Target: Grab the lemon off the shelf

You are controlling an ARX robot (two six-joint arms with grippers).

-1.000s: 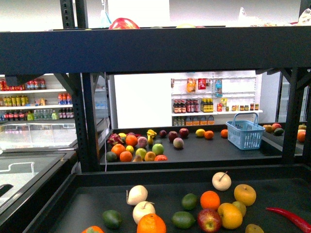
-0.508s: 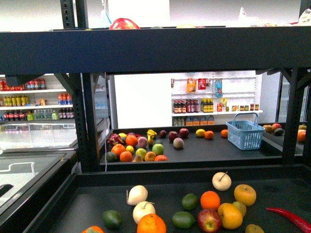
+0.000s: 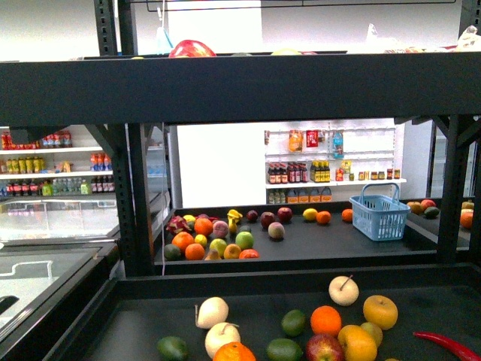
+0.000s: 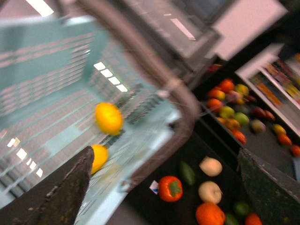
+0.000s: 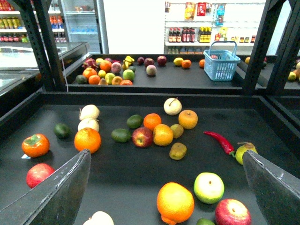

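The shelf (image 3: 240,86) is a black rack, and loose fruit lies on its near tray (image 5: 126,180). In the blurred left wrist view, two yellow lemon-like fruits (image 4: 108,118) (image 4: 97,157) show inside a teal basket (image 4: 47,70) beside the tray. My left gripper (image 4: 164,159) is open over the basket's rim and the tray's edge, holding nothing. My right gripper (image 5: 166,157) hangs open above the tray, with an orange-yellow fruit (image 5: 175,202) and a green-white apple (image 5: 208,187) between its fingers' lines. Another yellow lemon-like fruit (image 3: 310,214) lies on the far tray. Neither gripper shows in the front view.
The near tray holds a red chilli (image 5: 219,141), a persimmon (image 5: 35,145), red apples (image 5: 142,137), limes and white pears. A blue basket (image 3: 379,213) stands on the far tray. Black upright posts (image 3: 137,195) and the tier overhead bound the space.
The whole front view has slid slightly downward in the picture, showing more above the top tier. The fruit keeps its arrangement.
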